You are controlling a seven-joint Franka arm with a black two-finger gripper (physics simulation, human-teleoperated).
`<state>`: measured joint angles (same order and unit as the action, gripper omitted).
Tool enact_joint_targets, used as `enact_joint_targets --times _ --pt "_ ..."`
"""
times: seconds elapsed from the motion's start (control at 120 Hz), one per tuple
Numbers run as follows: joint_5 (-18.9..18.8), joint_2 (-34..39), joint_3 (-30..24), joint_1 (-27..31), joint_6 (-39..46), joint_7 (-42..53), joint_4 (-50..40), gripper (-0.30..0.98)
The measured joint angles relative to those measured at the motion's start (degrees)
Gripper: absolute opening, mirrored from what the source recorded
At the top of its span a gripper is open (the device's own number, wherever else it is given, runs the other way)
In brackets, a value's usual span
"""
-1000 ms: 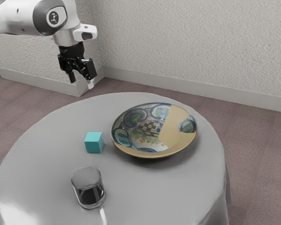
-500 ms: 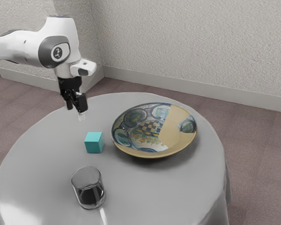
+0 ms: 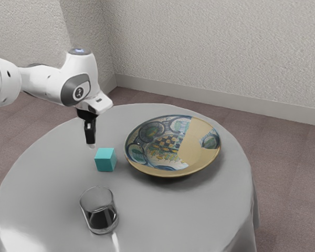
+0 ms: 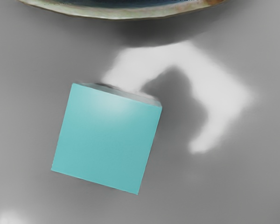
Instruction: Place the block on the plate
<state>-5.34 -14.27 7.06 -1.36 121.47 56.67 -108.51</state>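
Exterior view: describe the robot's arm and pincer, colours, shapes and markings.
My arm is glossy white, with smooth, rounded links. Near its end sits a dark grey, rounded cap bearing a round emblem in white and dark; I can't read any lettering. A small bluish disc tops the joint. The pincer is black and slim, with a pale tip.

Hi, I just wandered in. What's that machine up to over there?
A robot arm has its gripper hanging just above a small blue-green block, not holding it. The block sits on the table, right beside a painted plate, and a glass stands nearby. The job is to put the block on the plate, so it is probably about to pick the block up.
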Motion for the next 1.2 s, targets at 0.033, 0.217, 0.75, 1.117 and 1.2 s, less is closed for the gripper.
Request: enact_joint_targets --times 0.033,0.217,0.75,1.117,1.2 --pt "0.05 -1.06 -0.32 0.29 0.46 1.34 0.61 0.69" --pt "0.61 -5.45 -3.07 4.27 2.13 7.32 2.44 0.69" --pt "4.37 -12.73 -3.84 4.87 3.59 15.41 6.61 0.69" --pt "4.60 -15.95 -3.97 4.62 7.06 16.62 6.48 0.67" --pt "4.62 -15.98 -3.98 4.55 7.51 16.59 6.47 0.49"
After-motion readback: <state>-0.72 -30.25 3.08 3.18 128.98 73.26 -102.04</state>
